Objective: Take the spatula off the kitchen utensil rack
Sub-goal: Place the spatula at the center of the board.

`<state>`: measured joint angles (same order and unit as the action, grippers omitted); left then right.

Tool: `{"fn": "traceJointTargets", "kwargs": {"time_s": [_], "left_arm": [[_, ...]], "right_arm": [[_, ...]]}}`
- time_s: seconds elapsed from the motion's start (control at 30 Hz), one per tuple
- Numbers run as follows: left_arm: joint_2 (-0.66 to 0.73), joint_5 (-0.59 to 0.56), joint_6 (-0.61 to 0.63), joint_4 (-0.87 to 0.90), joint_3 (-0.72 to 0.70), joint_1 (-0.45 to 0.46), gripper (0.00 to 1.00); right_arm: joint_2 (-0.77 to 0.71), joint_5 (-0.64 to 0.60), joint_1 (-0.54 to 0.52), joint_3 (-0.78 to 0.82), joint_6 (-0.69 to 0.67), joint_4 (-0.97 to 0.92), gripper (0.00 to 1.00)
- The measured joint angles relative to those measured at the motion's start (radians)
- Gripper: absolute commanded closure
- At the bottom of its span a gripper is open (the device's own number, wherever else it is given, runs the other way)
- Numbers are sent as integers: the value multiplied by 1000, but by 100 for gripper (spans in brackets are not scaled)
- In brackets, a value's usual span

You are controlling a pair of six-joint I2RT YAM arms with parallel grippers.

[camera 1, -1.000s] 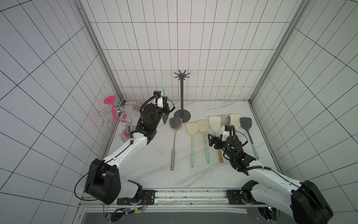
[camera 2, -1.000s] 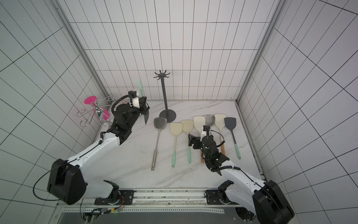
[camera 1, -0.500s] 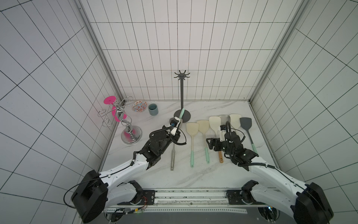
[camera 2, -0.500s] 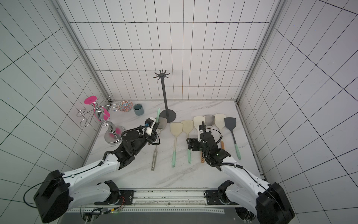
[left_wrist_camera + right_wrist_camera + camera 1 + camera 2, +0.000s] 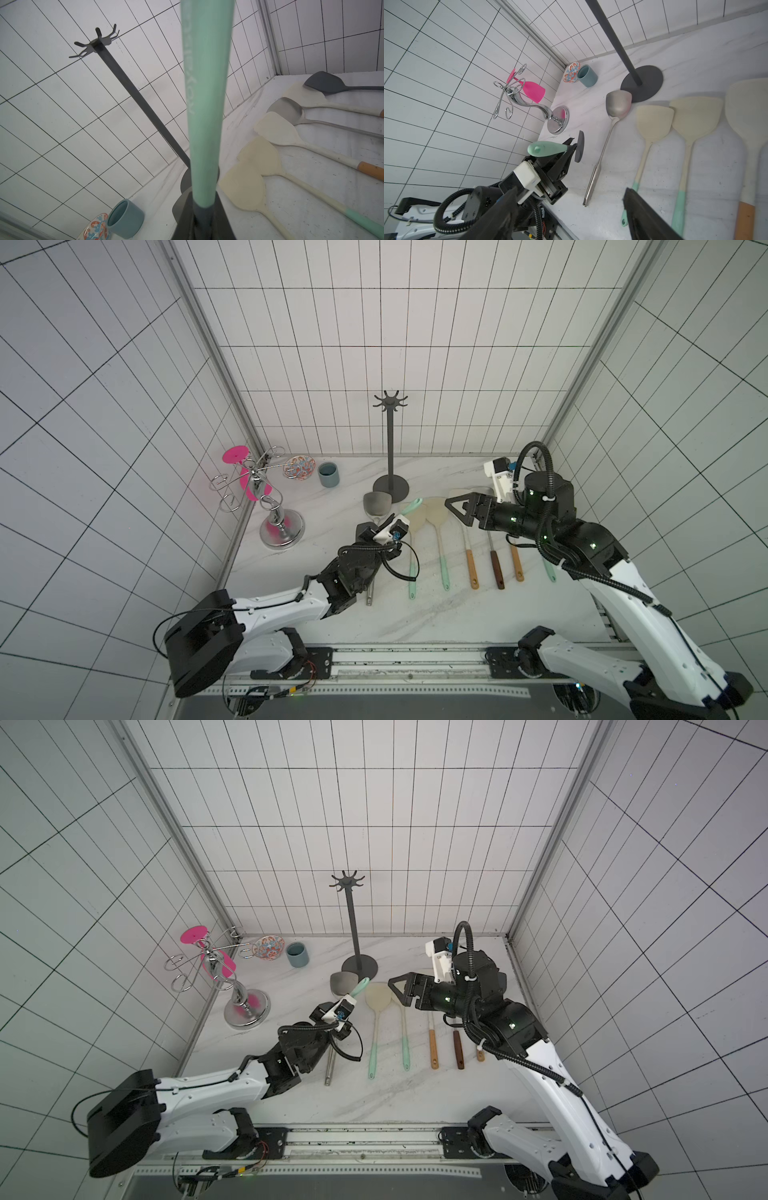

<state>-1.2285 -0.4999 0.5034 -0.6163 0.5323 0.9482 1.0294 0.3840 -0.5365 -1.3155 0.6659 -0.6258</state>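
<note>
Spatula with mint-green handle and dark grey blade, clamped in the closed left gripper, low before the kitchen utensil rack, clear of its hooks. Right gripper gapes, holding nothing. Blade shows only edge-on.

A chrome stand with wire loops stands at the left edge of the marble table, a pink glass hanging upside down from it; to its right, by the far wall, a patterned bowl sits just beside a blue-grey cup; a steel turner, two cream spatulas with mint handles and three wood-handled utensils lie side by side, heads far, handles near.
</note>
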Motion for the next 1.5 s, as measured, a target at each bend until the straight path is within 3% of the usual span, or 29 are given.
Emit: {"fn": "traceJointTargets", "kwargs": {"time_s": [0.27, 0.5, 0.83, 1.0, 1.1, 1.23, 1.27, 1.33, 1.43, 1.5], "left_arm": [[-55, -77, 97, -20, 2, 71, 100], [-93, -118, 134, -15, 19, 94, 100], [-93, -137, 143, -16, 34, 100, 100], [-93, -136, 143, -15, 34, 105, 100], [-92, -143, 144, -8, 34, 105, 100], [-87, -156, 139, -10, 34, 105, 100], [-83, -158, 136, -10, 34, 105, 97], [-75, -158, 132, -15, 36, 105, 79], [-57, -158, 107, -16, 38, 106, 40], [-47, -158, 89, -16, 39, 107, 21]], "right_arm": [[105, 64, -69, -27, 76, -33, 32], [158, 33, -120, -38, 84, -48, 60], [190, -29, -120, -52, 87, -53, 66], [218, -35, -120, -63, 95, -47, 84], [230, -33, -120, -65, 100, -34, 99], [229, -25, -119, -64, 98, -11, 100], [227, -25, -119, -64, 98, -3, 100], [219, -24, -119, -63, 96, 13, 100], [188, -29, -118, -58, 92, 35, 100], [148, -33, -111, -43, 89, 70, 100]]}}
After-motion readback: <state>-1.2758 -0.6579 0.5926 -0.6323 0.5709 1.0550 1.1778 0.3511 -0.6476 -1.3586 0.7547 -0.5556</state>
